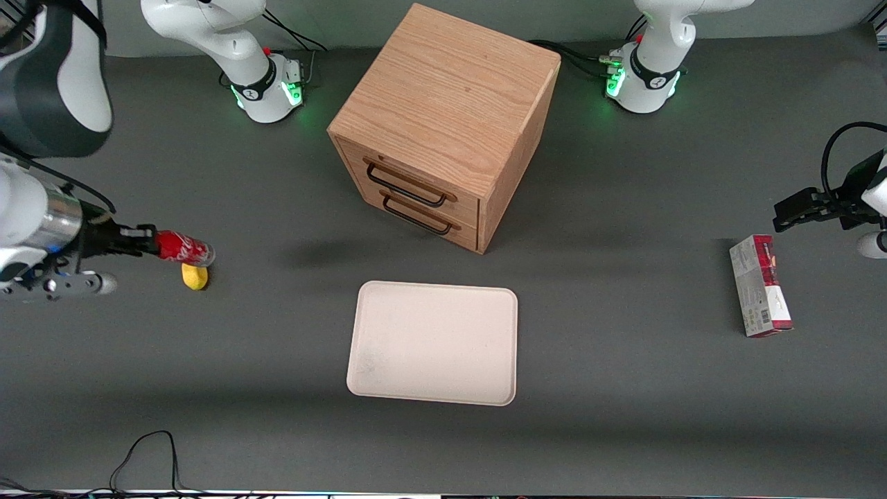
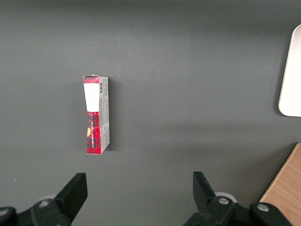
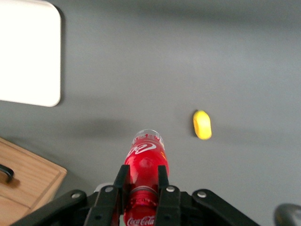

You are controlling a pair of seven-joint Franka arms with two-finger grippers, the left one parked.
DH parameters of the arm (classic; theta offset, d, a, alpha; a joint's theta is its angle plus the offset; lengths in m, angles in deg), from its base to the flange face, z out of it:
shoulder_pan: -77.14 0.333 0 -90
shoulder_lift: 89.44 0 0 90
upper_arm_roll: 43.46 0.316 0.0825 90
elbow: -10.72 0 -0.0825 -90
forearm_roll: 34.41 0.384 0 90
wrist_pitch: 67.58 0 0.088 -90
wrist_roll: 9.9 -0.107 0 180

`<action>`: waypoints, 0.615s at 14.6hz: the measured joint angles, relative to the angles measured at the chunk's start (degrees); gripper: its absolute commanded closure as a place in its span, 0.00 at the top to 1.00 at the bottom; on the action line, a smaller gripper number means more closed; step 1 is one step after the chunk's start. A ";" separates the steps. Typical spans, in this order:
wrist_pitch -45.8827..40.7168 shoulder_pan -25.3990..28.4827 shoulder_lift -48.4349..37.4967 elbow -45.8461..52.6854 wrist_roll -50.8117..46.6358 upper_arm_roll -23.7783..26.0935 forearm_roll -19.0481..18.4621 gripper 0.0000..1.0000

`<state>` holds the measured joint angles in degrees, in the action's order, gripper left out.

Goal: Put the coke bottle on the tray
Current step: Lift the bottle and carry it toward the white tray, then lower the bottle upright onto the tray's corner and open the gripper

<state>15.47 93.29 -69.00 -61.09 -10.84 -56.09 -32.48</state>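
Coke bottle (image 1: 183, 248), red with clear base, clamped at its capped end between the fingers of the gripper (image 1: 149, 242), lifted off the desk (image 1: 624, 208) toward the working arm's end, well apart from the tray (image 1: 433, 342). Just below the bottle, a small yellow object (image 1: 195, 276) lying on the desk. Nearer the middle, cream tray, flat and bare, in front of the wooden drawer cabinet (image 1: 443, 125). Toward the parked arm's end, well away from the tray, a red-and-white carton (image 1: 760, 294) lying flat.
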 measured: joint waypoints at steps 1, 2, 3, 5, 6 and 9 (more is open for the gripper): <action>-0.15 0.45 3.77 4.63 -2.62 0.62 1.06 0.00; -0.17 0.79 7.33 8.76 -5.26 1.05 1.89 0.00; -0.11 0.98 10.81 12.44 -7.64 1.56 2.29 0.00; 1.77 0.94 16.63 17.57 -12.52 3.47 2.44 0.00; 4.11 0.97 18.75 19.04 -15.42 4.47 2.47 0.00; 11.95 1.20 22.20 20.79 -24.59 8.13 2.50 0.00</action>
<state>27.41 94.50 -46.80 -40.30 -35.43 -47.96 -29.98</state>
